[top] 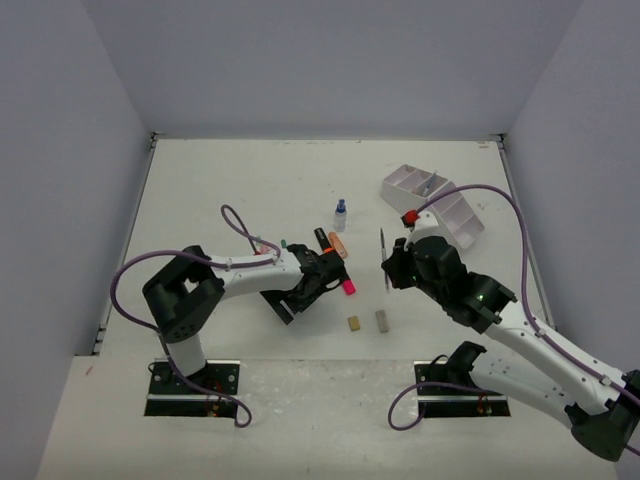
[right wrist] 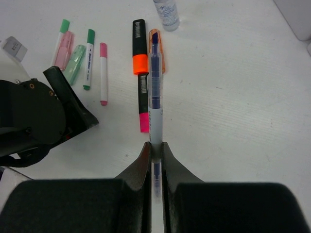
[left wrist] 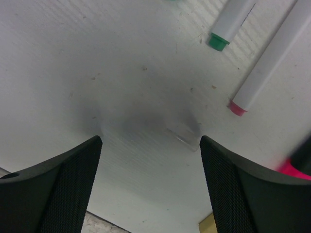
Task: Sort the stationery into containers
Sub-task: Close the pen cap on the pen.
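Right pincer (right wrist: 155, 151): clenched on a thin clear-barrelled pen with a blue core (right wrist: 154, 92), which it grips at the near end between its black fingers (right wrist: 138, 170).
- Pen axis, right wrist view: 6 to 12 o'clock, with the free end pointing to 12, straight away from the fingers.
- Pen axis, top view: close to 12–6, with the upper end leaning slightly toward 11.

Left pincer (left wrist: 150, 141): released, jaws standing wide, with only the white table (left wrist: 97, 58) between them.

Loose stationery on the table, right wrist view:
- Two black markers end to end, one with an orange end and one with a pink end (right wrist: 142, 92): axis 12–6, pink end to 6. They lie just at 9 o'clock of the held pen and parallel to it.
- Orange highlighter (right wrist: 162, 53): axis 12–6, partly covered by the held pen in this view.
- White pen with pink ends (right wrist: 103, 73) and white pen with a green cap (right wrist: 88, 58): side by side, axes near 12–6, at 9 o'clock of the markers.
- Pastel green highlighter (right wrist: 74, 63) and pastel pink highlighter (right wrist: 62, 46): further toward 9, tilted slightly toward 1 o'clock.

Top view:
- Small clear bottle with a blue cap (top: 340, 213): upright, at 12 o'clock of the markers.
- Tan eraser (top: 354, 323) and grey eraser (top: 381, 320): near each other but apart, at 6 o'clock of the held pen.
- White compartmented desk organizer (top: 432, 200): set at an angle, at 1 o'clock of the right pincer.
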Controlling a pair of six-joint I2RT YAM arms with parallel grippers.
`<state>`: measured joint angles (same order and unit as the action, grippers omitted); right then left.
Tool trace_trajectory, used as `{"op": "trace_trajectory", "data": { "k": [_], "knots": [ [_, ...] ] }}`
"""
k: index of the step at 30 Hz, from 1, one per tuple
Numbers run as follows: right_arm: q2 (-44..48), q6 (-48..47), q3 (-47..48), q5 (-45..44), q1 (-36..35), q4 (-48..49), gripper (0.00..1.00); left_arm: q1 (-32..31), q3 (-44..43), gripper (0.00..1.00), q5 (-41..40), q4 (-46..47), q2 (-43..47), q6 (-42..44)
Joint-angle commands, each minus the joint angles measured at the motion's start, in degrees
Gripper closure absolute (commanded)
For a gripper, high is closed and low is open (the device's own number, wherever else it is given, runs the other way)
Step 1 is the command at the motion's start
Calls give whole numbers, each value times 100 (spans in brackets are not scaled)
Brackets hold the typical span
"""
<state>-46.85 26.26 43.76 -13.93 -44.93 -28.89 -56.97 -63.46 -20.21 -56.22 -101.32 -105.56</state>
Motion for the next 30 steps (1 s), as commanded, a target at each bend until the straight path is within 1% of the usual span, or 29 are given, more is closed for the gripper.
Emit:
{"op": "trace_trajectory", "data": {
  "k": [1,8,9,10,13,16,17,18,21,25,30],
  "knots": [
    [46,-130,-35,280,27,340,100,72,-194,17,186,192,-156,-229],
    [162,-143,-128,471,19,423,100,164,-237,20,205,180,-323,-269],
    [172,-134,-142,496,19,433,100,173,-237,21,190,175,-313,-284],
    [182,-135,-148,516,24,436,100,183,-226,26,163,179,-309,-290],
    [197,-138,-145,544,19,440,100,201,-204,33,159,246,-322,-286],
    [219,-146,-140,550,27,436,100,212,-209,38,215,323,-378,-247],
    [233,-147,-140,556,22,430,100,219,-210,42,244,360,-405,-214],
    [246,-143,-140,562,19,432,100,221,-206,44,274,399,-426,-186],
    [264,-147,-147,573,19,436,100,221,-189,45,319,431,-451,-165],
    [264,-155,-140,621,19,428,100,221,-112,54,370,608,-441,-132],
    [306,-186,-148,708,19,443,100,230,-87,59,419,740,-483,-48]
  ]
}}
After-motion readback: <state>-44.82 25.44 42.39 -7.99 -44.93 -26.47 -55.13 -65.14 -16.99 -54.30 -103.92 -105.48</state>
